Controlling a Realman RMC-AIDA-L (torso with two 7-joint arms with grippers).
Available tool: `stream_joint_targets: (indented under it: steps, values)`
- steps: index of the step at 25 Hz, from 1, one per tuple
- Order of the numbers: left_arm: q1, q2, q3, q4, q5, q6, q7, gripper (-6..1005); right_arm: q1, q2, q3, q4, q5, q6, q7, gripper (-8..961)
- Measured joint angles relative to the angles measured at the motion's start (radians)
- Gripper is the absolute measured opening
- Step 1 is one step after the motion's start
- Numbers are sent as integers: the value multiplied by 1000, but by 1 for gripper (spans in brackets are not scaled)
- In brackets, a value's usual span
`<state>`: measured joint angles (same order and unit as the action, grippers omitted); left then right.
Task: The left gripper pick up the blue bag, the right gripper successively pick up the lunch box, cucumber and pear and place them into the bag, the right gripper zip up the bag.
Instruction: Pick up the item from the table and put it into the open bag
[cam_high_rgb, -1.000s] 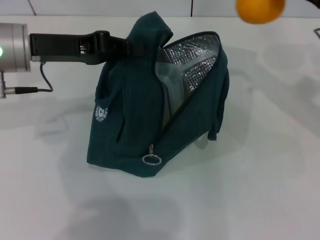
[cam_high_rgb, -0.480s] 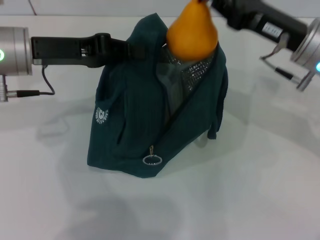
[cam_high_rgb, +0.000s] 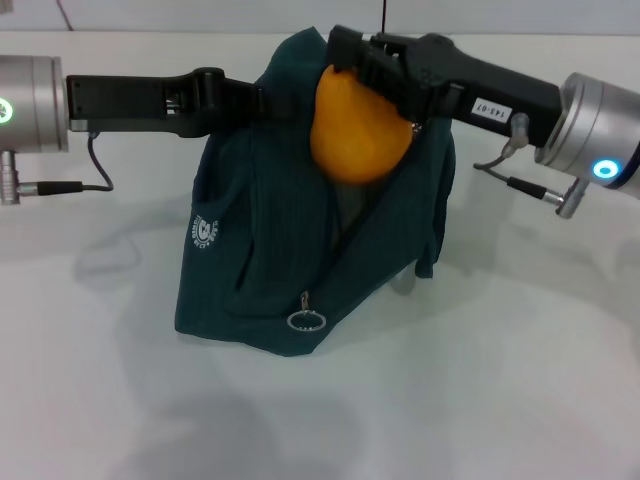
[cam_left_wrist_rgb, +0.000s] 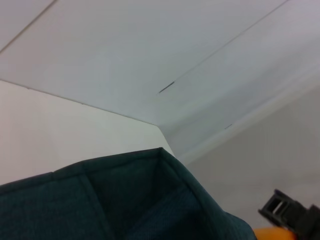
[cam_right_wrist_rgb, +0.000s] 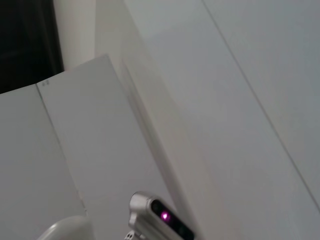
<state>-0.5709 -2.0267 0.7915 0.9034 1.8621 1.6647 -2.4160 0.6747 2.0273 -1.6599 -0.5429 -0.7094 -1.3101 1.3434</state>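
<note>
The dark blue bag (cam_high_rgb: 270, 240) stands on the white table, its top corner held up by my left gripper (cam_high_rgb: 262, 98), which is shut on the fabric. In the left wrist view the bag (cam_left_wrist_rgb: 130, 200) fills the lower part of the picture. My right gripper (cam_high_rgb: 352, 62) reaches in from the right, shut on the top of the orange-yellow pear (cam_high_rgb: 358, 135), which hangs right at the bag's open mouth. A sliver of the pear (cam_left_wrist_rgb: 272, 233) shows in the left wrist view. The zipper's ring pull (cam_high_rgb: 304, 320) hangs low on the front. Lunch box and cucumber are out of view.
The white table (cam_high_rgb: 520, 380) spreads around the bag. A cable (cam_high_rgb: 90, 165) trails from the left arm. The right wrist view shows mostly white wall panels and a small device with a pink light (cam_right_wrist_rgb: 160, 216).
The right arm has swung in from the upper right and carried the pear sideways from beside the bag to its open mouth. The left gripper and bag held still.
</note>
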Motion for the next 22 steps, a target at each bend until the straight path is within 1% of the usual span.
stream_joint_targets:
  steps: [8,11,15,22]
  values:
    - [1,2,-3,0,0,-5,0,49,-8,1,-46,9,1,-8,13,22]
    - [2,3,-19,0,0,-6,0,49,-14,1,-60,10,1,-16,19,23]
    - [3,4,-27,0,0,-5,0,49,-29,1,-62,7,1,-22,20,25]
    - [3,2,-28,0,0,-2,0,49,-34,1,-70,9,1,-23,20,28]
